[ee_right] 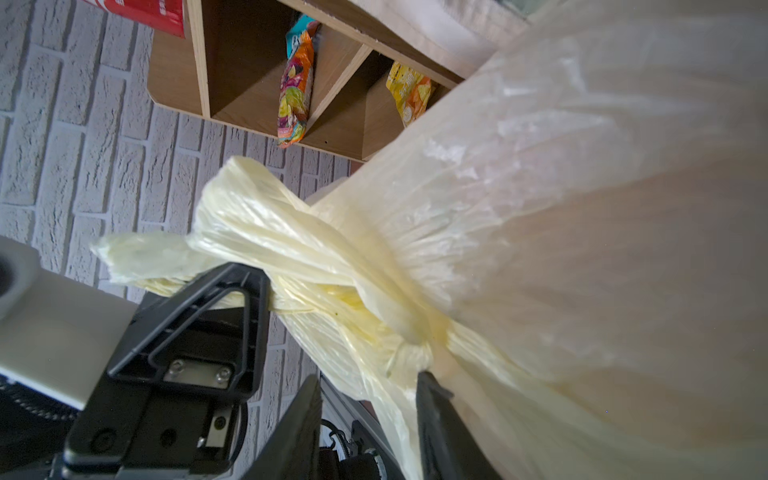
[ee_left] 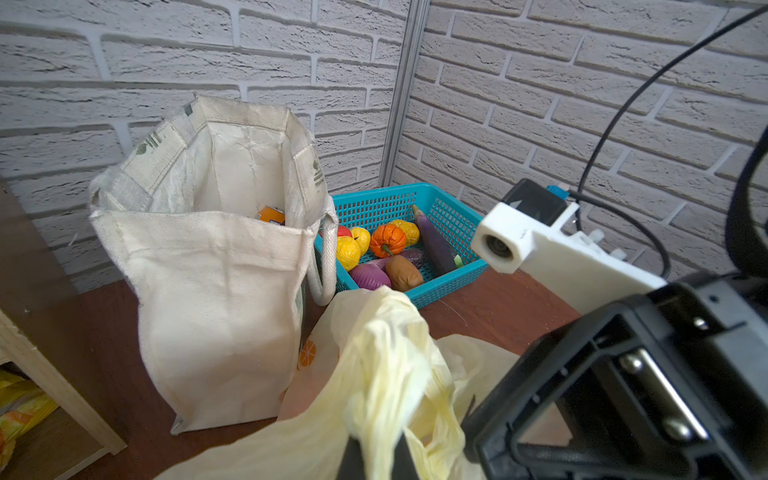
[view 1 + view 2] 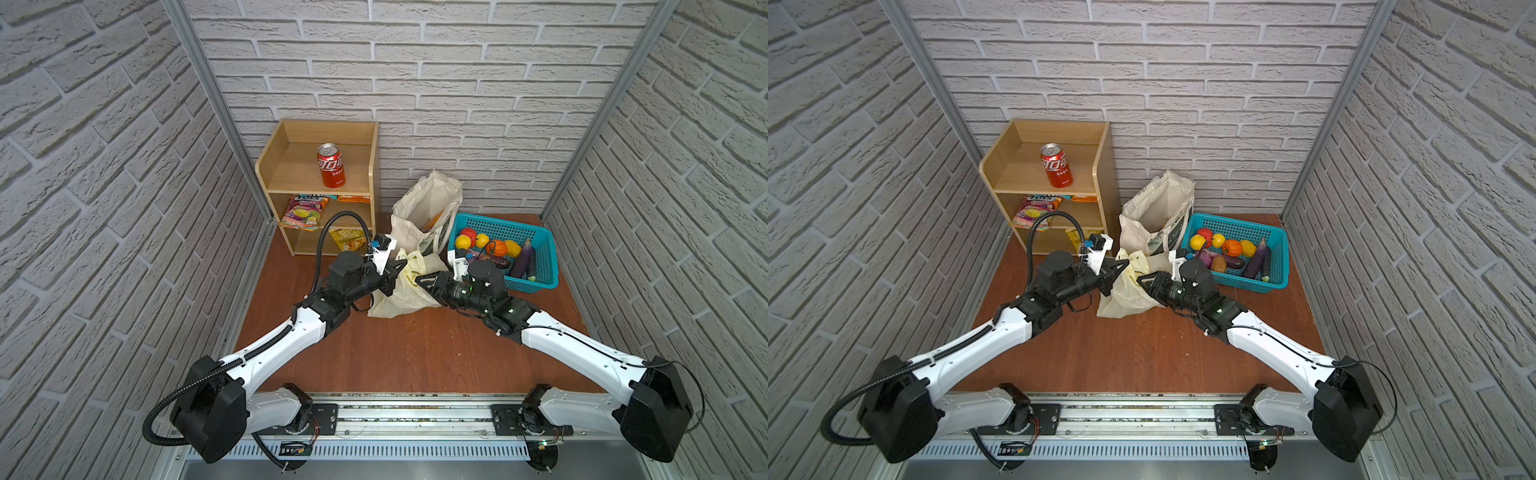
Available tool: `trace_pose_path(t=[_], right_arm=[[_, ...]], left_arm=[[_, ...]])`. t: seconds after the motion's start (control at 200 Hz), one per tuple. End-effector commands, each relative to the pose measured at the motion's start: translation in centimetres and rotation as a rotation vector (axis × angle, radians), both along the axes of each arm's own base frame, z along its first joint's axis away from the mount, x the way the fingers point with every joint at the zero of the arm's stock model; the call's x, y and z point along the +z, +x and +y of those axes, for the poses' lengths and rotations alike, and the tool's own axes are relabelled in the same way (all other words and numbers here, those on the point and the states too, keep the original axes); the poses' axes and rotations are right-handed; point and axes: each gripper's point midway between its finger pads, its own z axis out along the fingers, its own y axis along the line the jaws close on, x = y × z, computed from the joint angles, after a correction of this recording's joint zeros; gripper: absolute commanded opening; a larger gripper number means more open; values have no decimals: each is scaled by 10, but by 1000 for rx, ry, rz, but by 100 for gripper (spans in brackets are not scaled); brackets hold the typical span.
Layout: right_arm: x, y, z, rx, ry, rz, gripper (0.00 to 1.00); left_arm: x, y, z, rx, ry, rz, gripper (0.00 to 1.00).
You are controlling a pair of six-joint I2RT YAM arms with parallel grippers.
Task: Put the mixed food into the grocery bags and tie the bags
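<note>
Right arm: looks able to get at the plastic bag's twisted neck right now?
Probably yes: the right gripper straddles a twisted strand of the plastic bag, jaws apart, nothing blocking; the left gripper pinches another strand.

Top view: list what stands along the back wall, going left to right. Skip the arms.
wooden shelf → canvas tote → turquoise basket
</note>
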Motion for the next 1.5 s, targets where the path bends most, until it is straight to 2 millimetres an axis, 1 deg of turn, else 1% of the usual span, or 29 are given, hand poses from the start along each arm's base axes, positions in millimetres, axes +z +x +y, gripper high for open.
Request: trace_pose_path(t=[0.0, 0.09, 0.19, 0.32, 0.505, 0.575, 0.68, 0.805, 0.985, 1.105, 1.15, 1.255, 1.35, 1.415, 1.495], right_arm=[[26, 0, -20, -43, -41, -91, 39], [31, 2, -33, -81, -63, -113, 40], [34, 6, -36, -85, -76, -125, 42], [36, 12, -27, -46, -92, -131, 43], [24, 14, -8, 47, -92, -100, 39], [20, 16, 0, 69, -71, -90, 35], [14, 17, 3, 79, -59, -78, 27], [14, 17, 5, 89, -52, -83, 6], [18, 14, 12, 107, -30, -94, 5], [22, 13, 22, 127, -10, -102, 5], [19, 14, 26, 130, -14, -95, 6], [12, 25, 29, 99, -25, -78, 5], [-4, 43, 19, 15, -80, -63, 6], [-7, 56, 12, -46, -79, -78, 6], [-3, 68, 9, -82, -41, -106, 6]], left_arm=[[34, -2, -4, -23, -52, -88, 0], [32, -2, -4, -24, -51, -86, 0], [33, -2, -4, -26, -53, -89, 0], [34, -3, -5, -30, -55, -89, 0], [36, -3, -6, -36, -55, -89, 0], [36, -3, -7, -37, -55, -88, 0], [38, -4, -6, -37, -54, -92, 0], [37, -4, -6, -36, -52, -92, 0], [37, -2, -7, -39, -54, -89, 0], [37, -2, -9, -45, -57, -87, 0], [37, -2, -10, -49, -59, -85, 0], [40, -2, -13, -58, -63, -85, 0], [41, -4, -15, -71, -66, -88, 0], [42, -7, -17, -84, -67, -85, 0], [40, -8, -17, -91, -60, -80, 0]])
